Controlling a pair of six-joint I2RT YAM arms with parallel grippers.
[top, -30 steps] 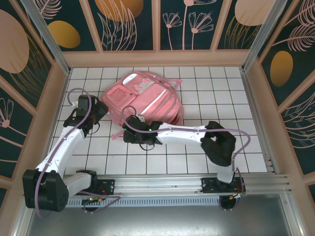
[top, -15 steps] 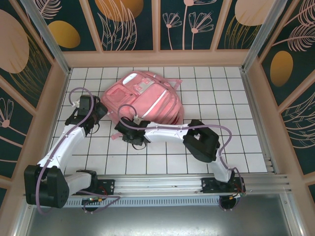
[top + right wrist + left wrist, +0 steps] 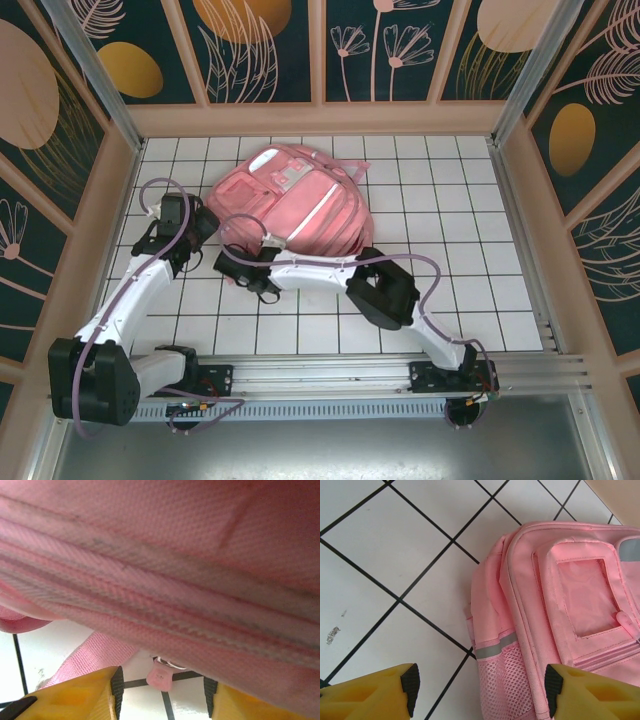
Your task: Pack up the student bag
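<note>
1. The student bag (image 3: pixel 290 205) lies flat on the tiled table (image 3: pixel 430 200), front face up. I can't tell if any zip is open.
2. The left hand (image 3: pixel 480 682) hovers over the bag's left corner by the mesh pocket (image 3: pixel 502 690). Its jaws are wide with nothing in them, probably there to steady that edge.
3. The right hand (image 3: pixel 162 682) sits at the bag's near edge, fingers parted either side of a small pink pull tab (image 3: pixel 159 674) without touching it. It looks lined up to pinch the tab and work the zip.

Student bag (image 3: pixel 295 205): pink; strip (image 3: pixel 495 646) grey.
Table (image 3: pixel 470 290): white tiles, blk grid.
Walls (image 3: pixel 260 50): dk teal, orange ovals, pale leaf outlines.
Arms (image 3: pixel 130 295): white/blk.
</note>
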